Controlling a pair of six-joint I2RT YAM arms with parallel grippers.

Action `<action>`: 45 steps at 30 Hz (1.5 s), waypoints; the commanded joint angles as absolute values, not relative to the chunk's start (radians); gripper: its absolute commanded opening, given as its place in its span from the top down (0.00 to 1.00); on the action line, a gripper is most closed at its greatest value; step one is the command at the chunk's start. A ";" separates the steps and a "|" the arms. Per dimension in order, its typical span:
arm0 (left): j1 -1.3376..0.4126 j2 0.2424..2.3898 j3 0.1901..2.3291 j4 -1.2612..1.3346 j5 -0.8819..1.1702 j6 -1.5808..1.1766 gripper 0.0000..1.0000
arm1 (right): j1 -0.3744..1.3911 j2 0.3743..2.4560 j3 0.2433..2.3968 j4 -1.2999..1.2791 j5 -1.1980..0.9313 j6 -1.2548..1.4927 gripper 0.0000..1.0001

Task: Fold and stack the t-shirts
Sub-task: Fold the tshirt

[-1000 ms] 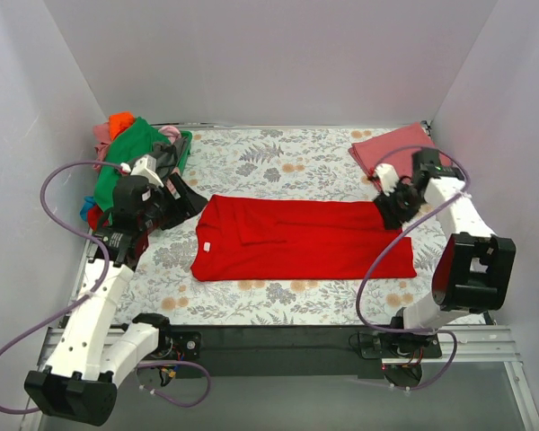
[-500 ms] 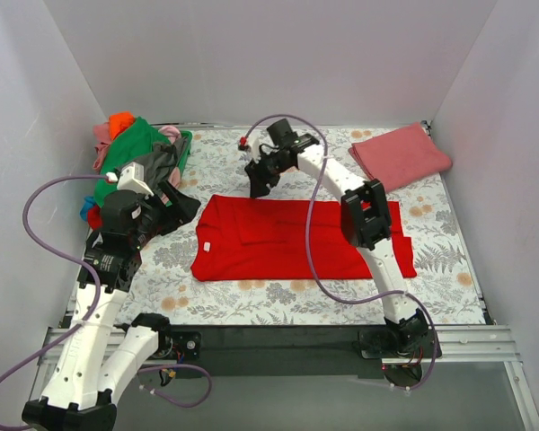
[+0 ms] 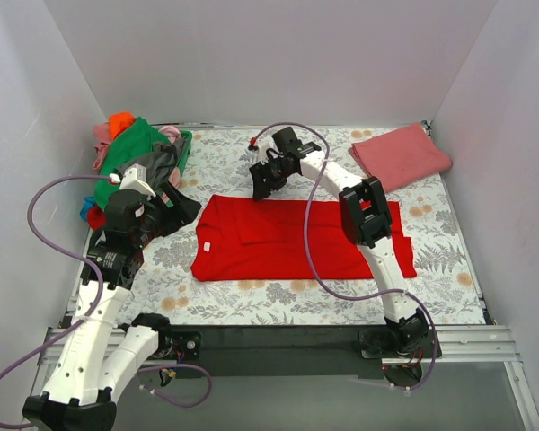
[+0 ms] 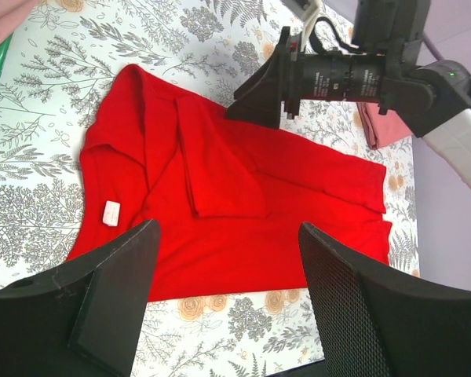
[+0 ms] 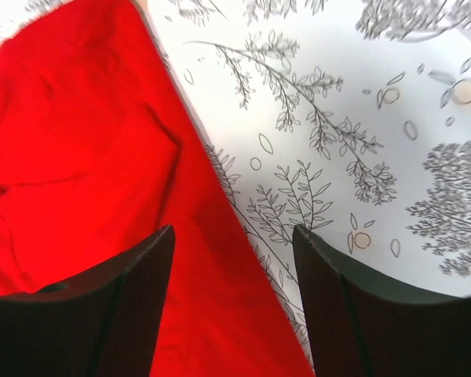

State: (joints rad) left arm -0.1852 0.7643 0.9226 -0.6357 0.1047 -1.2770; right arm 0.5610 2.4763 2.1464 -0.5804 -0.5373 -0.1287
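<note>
R gripper (image 3: 262,186) spread, over red t-shirt (image 3: 283,247) edge

The top camera looks down over the whole bench (image 3: 251,166) from its near side. Both wrist cameras face the red shirt (image 4: 220,236), the right one closest.

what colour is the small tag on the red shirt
White; the tag shows best in the left wrist view.
</note>
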 commanded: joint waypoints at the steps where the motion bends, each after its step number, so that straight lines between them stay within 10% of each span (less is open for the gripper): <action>1: -0.179 0.755 0.907 -0.630 0.095 -1.276 0.30 | 0.575 2.520 2.161 -0.591 -0.572 -0.112 0.31; 6: -0.179 0.755 0.908 -0.630 0.094 -1.276 0.30 | 0.592 2.516 2.122 -0.606 -0.641 -0.110 0.36; 16: -0.179 0.756 0.917 -0.637 0.095 -1.278 0.30 | 0.568 2.545 2.203 -0.612 -0.496 -0.058 0.99; 24: -0.179 0.768 0.904 -0.632 0.109 -1.299 0.31 | 0.388 2.546 2.307 -0.494 -0.299 0.138 0.99; 35: -0.179 0.827 0.859 -0.565 0.254 -1.322 0.29 | 0.272 2.376 2.255 -0.462 -0.343 0.005 0.44; 41: -0.183 0.907 0.720 -0.445 0.478 -1.454 0.32 | 0.282 2.064 1.924 -0.601 -0.679 -0.424 0.18; 45: -0.242 0.984 0.604 -0.312 0.479 -1.591 0.38 | 0.330 1.766 1.581 -0.683 -0.546 -0.713 0.12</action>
State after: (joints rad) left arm -0.2035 0.9455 0.6617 -0.4179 0.4160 -1.4662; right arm 0.2977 1.9457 1.7424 -0.5762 -0.5388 -0.4126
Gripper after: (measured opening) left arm 0.627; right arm 0.880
